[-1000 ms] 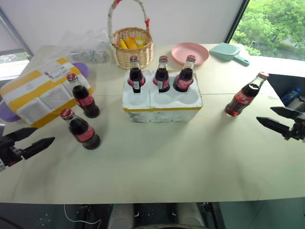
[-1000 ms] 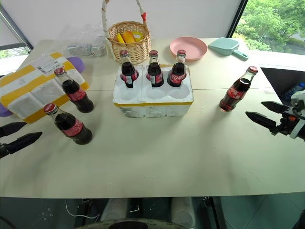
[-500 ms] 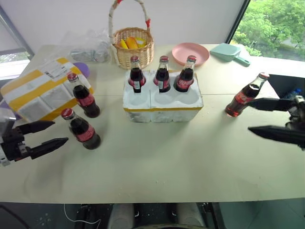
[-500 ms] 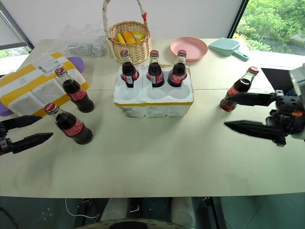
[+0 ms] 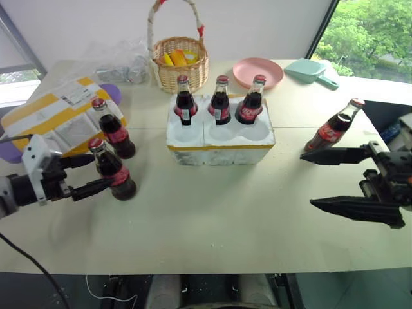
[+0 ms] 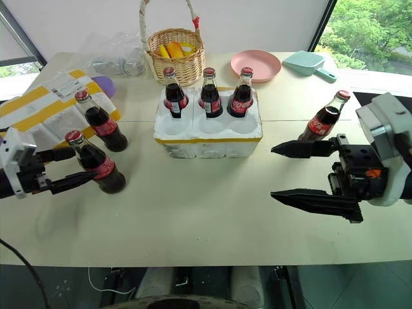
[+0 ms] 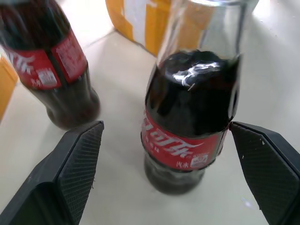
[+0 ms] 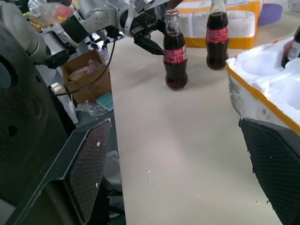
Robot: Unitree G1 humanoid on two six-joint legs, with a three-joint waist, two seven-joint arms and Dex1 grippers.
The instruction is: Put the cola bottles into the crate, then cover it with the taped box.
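Six cola bottles point(image 5: 219, 102), 3 in crate point(image 5: 219, 143), 3 out

Three cola bottles seated, three loose on counter point(image 5: 212, 219).
Crate point(image 5: 220, 136) holds three in its rear wells; left gripper point(image 5: 98, 174), jaws apart, straddles the nearest loose bottle point(image 5: 111, 170).

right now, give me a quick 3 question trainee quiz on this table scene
1. How many cola bottles stand in the crate?
2. True or false: the left gripper has its open fingers either side of a bottle on the table.
3. Which is nearest the right gripper: A the basket, B the lone bottle, C the taped box?

Key: 1. three; 2. true; 3. B
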